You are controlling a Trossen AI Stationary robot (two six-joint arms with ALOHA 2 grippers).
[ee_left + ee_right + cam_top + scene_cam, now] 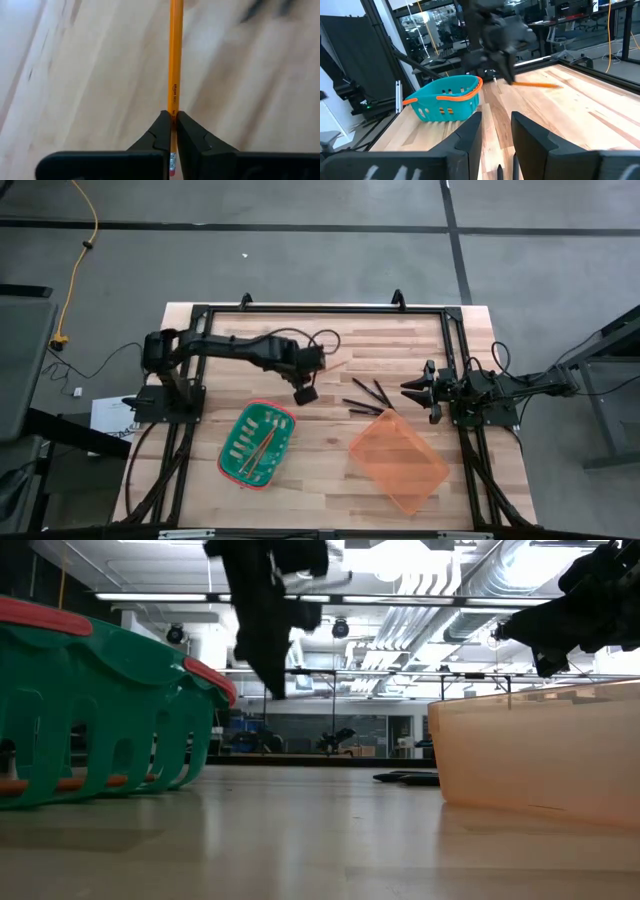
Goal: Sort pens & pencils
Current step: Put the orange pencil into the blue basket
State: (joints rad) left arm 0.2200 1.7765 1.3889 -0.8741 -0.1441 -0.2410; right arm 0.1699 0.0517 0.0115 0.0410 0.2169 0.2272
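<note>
Orange pencil [175, 55]: we see it pinched near its eraser end between the two fingers of the left claw [174, 131], its long shaft sticking straight out ahead over the wood.
Left claw: clamped on that pencil, lifted above the tabletop [330, 470] near its middle, just past the green basket [257, 442]; the right wrist view shows the pencil jutting sideways from it.
Other pencils [262, 448]: we make out thin yellow sticks lying inside the green basket; we cannot count them surely.
Pens [367, 400]: several dark sticks lie loose on the wood between the two arms, just beside the far edge of the orange bin [398, 461].
Orange bin: clear-sided, sitting toward the right front of the tabletop; we see nothing in it.
Green basket: red-rimmed with slotted walls, toward the left front, well apart from the bin.
Right claw [496, 131]: fingers apart, holding nothing, hovering by the right edge near its own base, pointed toward the pens.
</note>
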